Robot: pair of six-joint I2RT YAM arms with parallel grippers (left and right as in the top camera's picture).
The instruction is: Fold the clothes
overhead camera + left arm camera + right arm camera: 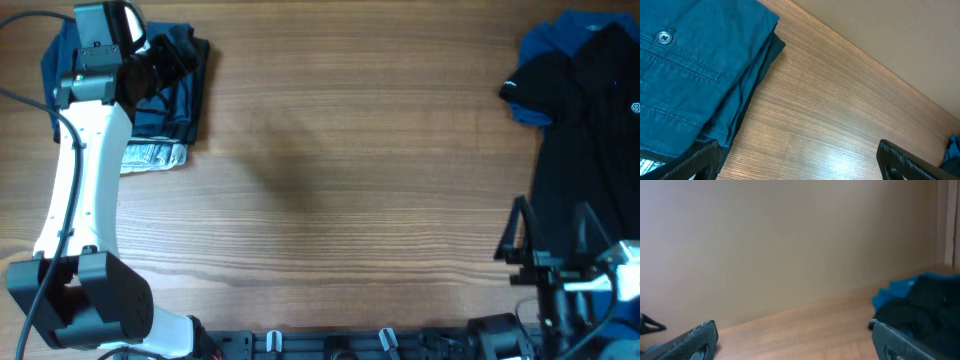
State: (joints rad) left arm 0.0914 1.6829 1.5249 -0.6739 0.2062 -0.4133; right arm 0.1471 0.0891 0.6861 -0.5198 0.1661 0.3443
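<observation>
Since both stand released, the left gripper (168, 55) over the folded stack (172, 105) at the desk's (350, 170) far-left corner, the right gripper (550, 236) at the loose pile (590, 110) on the right edge, best pinch only one hem there, then drag it centre.

Folded blue shorts (695, 75), with a button (663, 36) and a stitched pocket slit showing, lie at the upper left on the wooden desk (830, 110), atop a darker garment (769, 56). The fingers (700, 162) of the left gripper (799, 147) stand wide apart at the bottom corners, with bare desk between them.
</observation>
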